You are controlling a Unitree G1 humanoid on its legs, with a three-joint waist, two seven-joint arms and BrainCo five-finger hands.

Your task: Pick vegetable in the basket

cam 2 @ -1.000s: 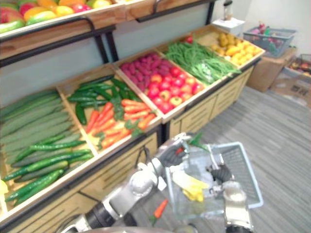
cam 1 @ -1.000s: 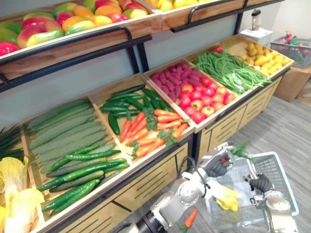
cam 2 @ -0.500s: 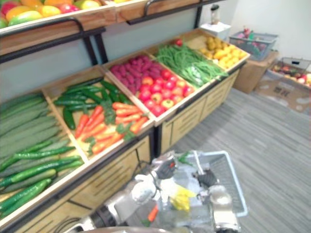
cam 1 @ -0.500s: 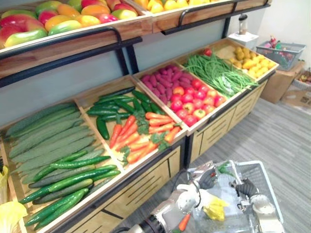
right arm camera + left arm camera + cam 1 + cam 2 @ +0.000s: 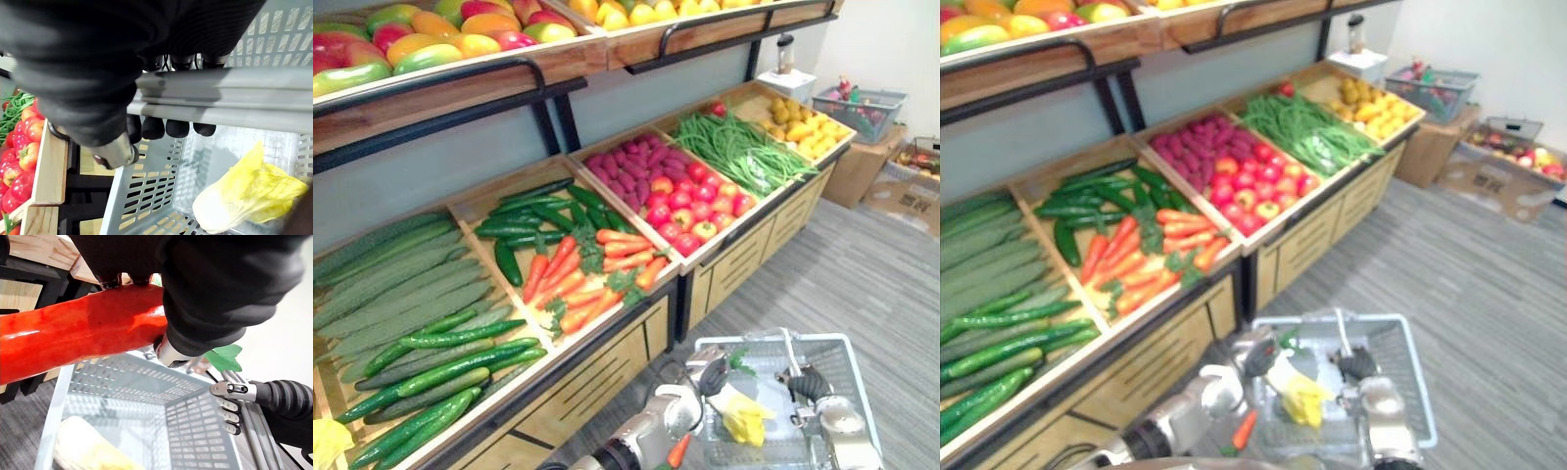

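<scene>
— Entry: smooth orange-red carrot with green leaves. Location?
— Clamped in left hand at pale grey perforated basket's left rim, apparently for dropping in. Right hand grips grey bar handle, steadying.

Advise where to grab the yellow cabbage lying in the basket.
Grip the cabbage by its pale thick stem end, coming straight down: it lies flat on the floor of the basket, the walls block any sideways approach, and its yellow leaves look loose. Left robot hand holds a carrot, right robot hand the handle.
</scene>
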